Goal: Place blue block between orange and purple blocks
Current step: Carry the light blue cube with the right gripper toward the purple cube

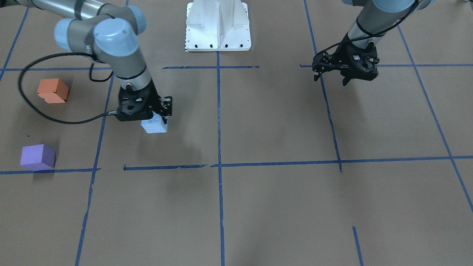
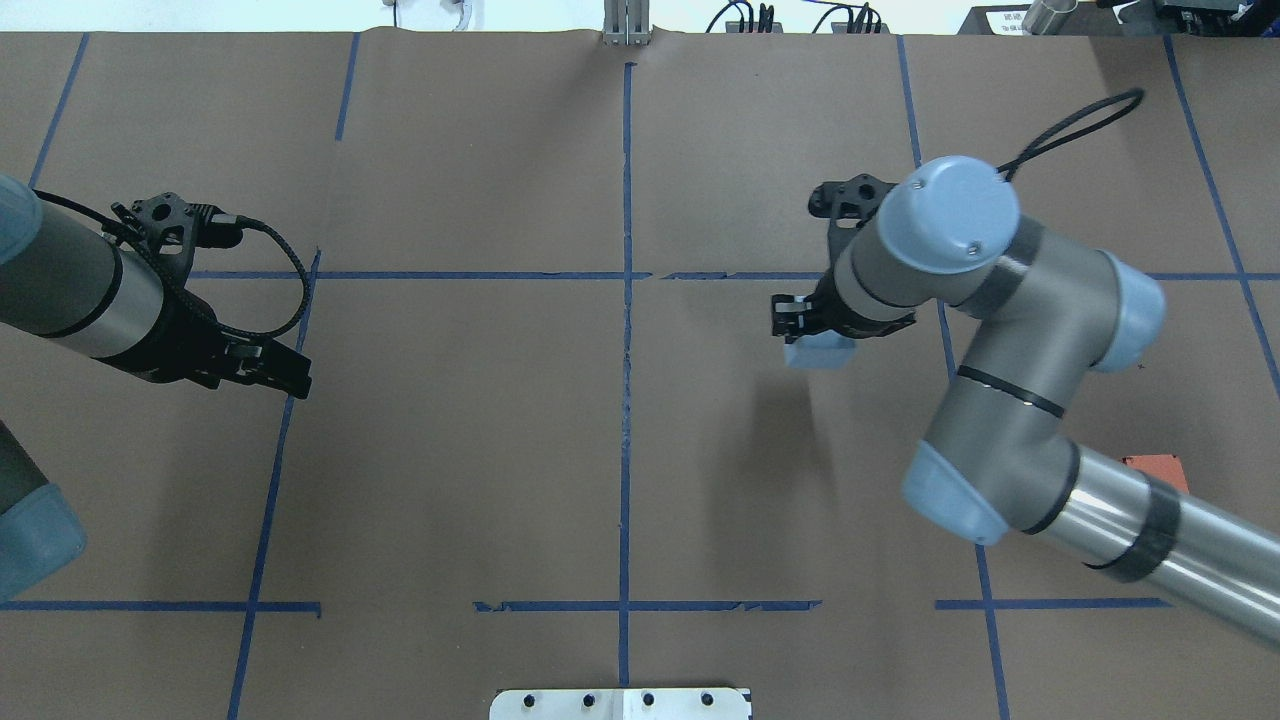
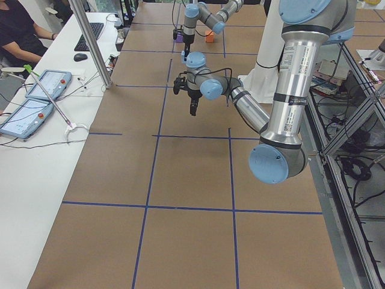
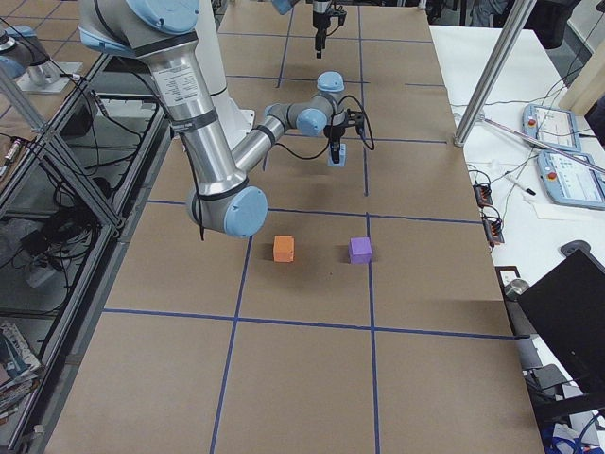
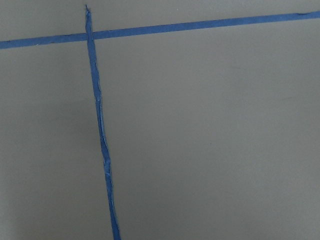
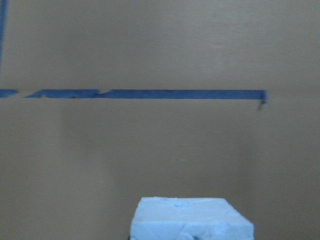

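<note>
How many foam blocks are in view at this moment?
3. The pale blue foam block is gripped in the right hand; the orange foam block and the purple foam block sit apart on the brown table. None looks hidden.

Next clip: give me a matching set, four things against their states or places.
1 blue block
2 orange block
3 purple block
4 left tool

a open, empty
b loose on the table, nearer the robot base
c gripped in the right tool
d loose on the table, farther from it

Pairs: 1-c, 2-b, 3-d, 4-a
</note>
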`<state>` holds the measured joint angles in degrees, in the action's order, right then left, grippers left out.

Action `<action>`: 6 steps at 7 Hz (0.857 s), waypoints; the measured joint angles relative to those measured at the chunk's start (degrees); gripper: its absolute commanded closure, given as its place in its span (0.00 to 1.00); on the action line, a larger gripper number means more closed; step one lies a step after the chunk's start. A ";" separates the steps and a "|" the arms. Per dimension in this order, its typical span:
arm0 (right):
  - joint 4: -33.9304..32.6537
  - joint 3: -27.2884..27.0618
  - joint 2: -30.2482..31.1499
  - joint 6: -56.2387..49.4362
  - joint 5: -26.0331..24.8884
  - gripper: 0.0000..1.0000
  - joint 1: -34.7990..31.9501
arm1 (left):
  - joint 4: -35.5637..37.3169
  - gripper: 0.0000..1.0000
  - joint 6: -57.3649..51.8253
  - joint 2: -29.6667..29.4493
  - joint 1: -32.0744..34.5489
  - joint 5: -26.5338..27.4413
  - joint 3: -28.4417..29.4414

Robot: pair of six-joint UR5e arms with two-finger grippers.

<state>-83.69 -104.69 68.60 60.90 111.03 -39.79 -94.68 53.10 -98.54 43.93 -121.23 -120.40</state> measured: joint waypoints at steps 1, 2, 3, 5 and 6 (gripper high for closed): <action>0.52 -1.82 5.88 -5.02 2.95 0.95 -3.93 | -0.06 0.00 1.35 -0.06 -0.07 0.10 -0.16; 0.88 -2.43 10.83 -11.05 5.51 0.95 -8.00 | -0.10 0.00 2.02 -0.11 -0.12 0.14 -0.29; 1.01 -2.51 14.82 -16.16 7.38 0.95 -11.30 | -0.09 0.00 2.25 -0.14 -0.21 0.14 -0.36; 1.07 -1.73 19.63 -19.92 9.09 0.95 -13.85 | -0.07 0.00 2.41 -0.15 -0.31 0.12 -0.43; 1.07 -1.37 20.95 -20.29 9.33 0.95 -14.07 | -0.07 0.00 2.43 -0.16 -0.33 0.12 -0.44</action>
<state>-82.62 -106.07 89.55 40.61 120.36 -53.86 -94.75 55.53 -98.70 43.60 -121.11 -120.84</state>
